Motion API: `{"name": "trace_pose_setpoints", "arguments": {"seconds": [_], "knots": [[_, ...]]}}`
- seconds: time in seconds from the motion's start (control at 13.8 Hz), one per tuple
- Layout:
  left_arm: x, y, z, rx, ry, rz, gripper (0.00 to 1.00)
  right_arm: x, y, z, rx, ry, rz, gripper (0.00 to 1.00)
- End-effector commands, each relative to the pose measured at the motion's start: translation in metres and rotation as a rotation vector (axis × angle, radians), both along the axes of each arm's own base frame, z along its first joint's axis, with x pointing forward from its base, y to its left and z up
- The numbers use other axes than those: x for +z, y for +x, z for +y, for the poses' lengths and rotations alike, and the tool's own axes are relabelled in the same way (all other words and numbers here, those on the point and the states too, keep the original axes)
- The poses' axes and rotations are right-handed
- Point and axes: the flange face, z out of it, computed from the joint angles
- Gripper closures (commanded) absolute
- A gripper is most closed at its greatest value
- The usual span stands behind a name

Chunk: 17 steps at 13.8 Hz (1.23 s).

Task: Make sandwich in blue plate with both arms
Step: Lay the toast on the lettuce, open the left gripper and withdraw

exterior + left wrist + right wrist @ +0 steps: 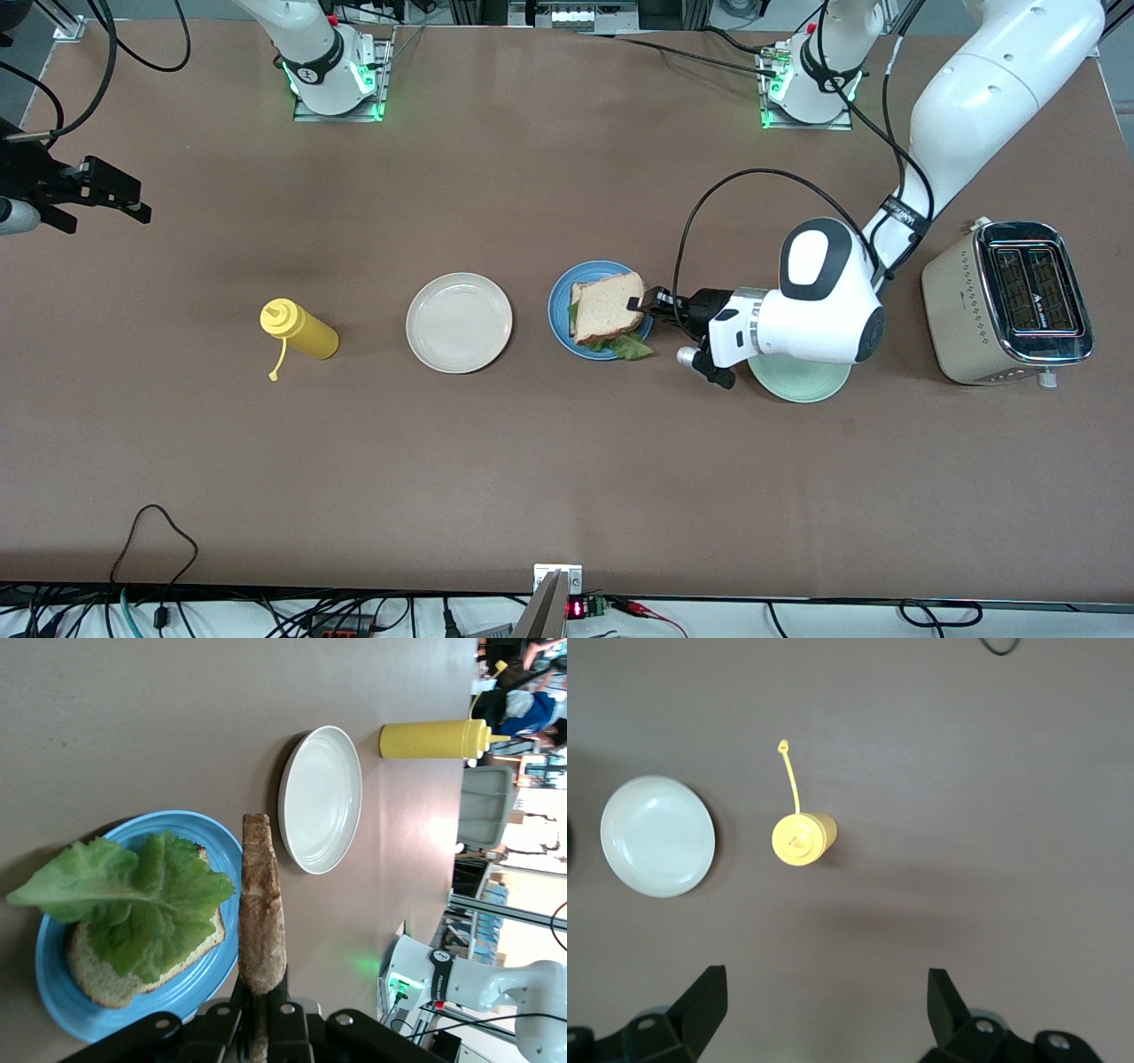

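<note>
top slice of bread (262, 904) held on edge above the blue plate (197, 988), pinched in the left tool (651, 304). under it on the plate: bottom slice (102, 979) topped with a lettuce leaf (133, 895). cream plate (459, 322) just past the blue one, then a yellow bottle (299, 330). right tool (824, 1010) spread wide over the counter (532, 461) above that bottle, waiting. toaster (1010, 301) at the left arm's end.

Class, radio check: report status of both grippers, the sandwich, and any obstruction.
Left gripper shut on top bread slice, over blue plate. Right gripper open, waiting above mustard bottle. Lettuce on bottom slice. Nothing blocking.
</note>
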Motion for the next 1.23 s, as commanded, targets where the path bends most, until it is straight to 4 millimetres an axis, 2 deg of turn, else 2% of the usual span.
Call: {"name": "trace_pose_setpoints", "arguments": {"seconds": [0.0, 0.07, 0.22, 0.43, 0.58, 0.65, 0.8, 0.94, 1.16], "knots": [[-0.028, -0.002, 0.0, -0.012, -0.081, 0.003, 1.0, 0.022, -0.003, 0.004, -0.088, -0.009, -0.035, 0.0], [-0.041, -0.004, 0.0, -0.024, -0.107, 0.002, 1.0, 0.022, -0.003, 0.001, -0.096, 0.001, -0.035, 0.0], [-0.05, -0.007, -0.001, -0.028, -0.117, -0.022, 1.0, 0.018, 0.0, -0.006, -0.107, 0.004, -0.03, 0.0], [-0.071, -0.011, -0.002, -0.045, -0.139, -0.026, 0.99, 0.022, -0.005, 0.0, -0.101, -0.014, -0.018, 0.0], [-0.083, -0.009, 0.012, -0.047, -0.127, -0.034, 0.91, 0.022, -0.006, -0.003, -0.106, -0.011, -0.023, 0.0], [-0.082, -0.008, 0.016, -0.048, -0.123, -0.036, 0.78, 0.025, -0.01, -0.003, -0.104, -0.009, -0.032, 0.0], [-0.083, -0.003, 0.038, -0.069, -0.116, -0.044, 0.0, 0.025, -0.017, -0.002, -0.098, -0.006, -0.058, 0.0], [-0.072, 0.002, 0.055, -0.071, -0.115, -0.05, 0.0, 0.024, -0.014, -0.007, -0.1, -0.006, -0.06, 0.0], [-0.036, 0.006, 0.066, -0.147, -0.027, -0.121, 0.0, 0.024, -0.014, -0.006, -0.1, -0.006, -0.06, 0.0]]}}
